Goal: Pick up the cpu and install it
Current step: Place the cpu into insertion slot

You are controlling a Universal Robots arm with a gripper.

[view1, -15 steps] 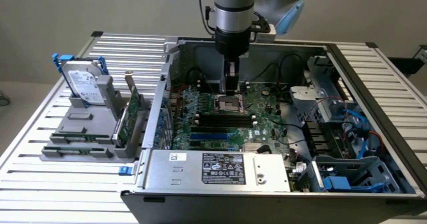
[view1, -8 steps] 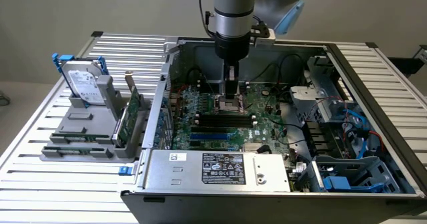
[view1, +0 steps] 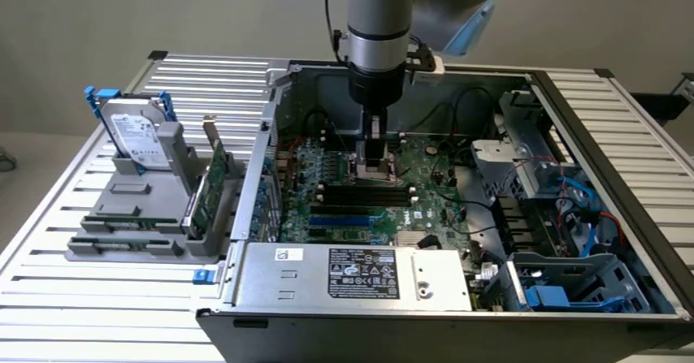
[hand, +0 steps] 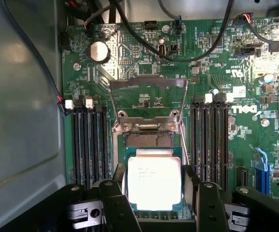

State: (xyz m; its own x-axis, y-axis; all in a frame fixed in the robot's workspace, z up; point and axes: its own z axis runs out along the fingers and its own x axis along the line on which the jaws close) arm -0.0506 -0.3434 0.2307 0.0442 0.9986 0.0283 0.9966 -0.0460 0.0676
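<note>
The cpu (hand: 154, 181), a small square chip with a bright silvery top, sits between my gripper's (hand: 155, 189) two black fingers (hand: 118, 195), which press against its opposite edges. It hangs low over the open socket (hand: 149, 140) on the green motherboard (hand: 130, 53), covering part of the socket while a strip of the pin field still shows. The socket's metal load plate (hand: 149, 82) is flipped up. In the exterior view my gripper (view1: 375, 166) reaches straight down into the open computer case, close to the board.
Black memory slots (hand: 89, 140) flank the socket on both sides. Black cables (hand: 178, 53) arc over the board. The power supply (view1: 353, 274) fills the case front, and a drive cage (view1: 509, 164) stands at the exterior view's right. A hard drive (view1: 136, 131) rests in a grey fixture outside.
</note>
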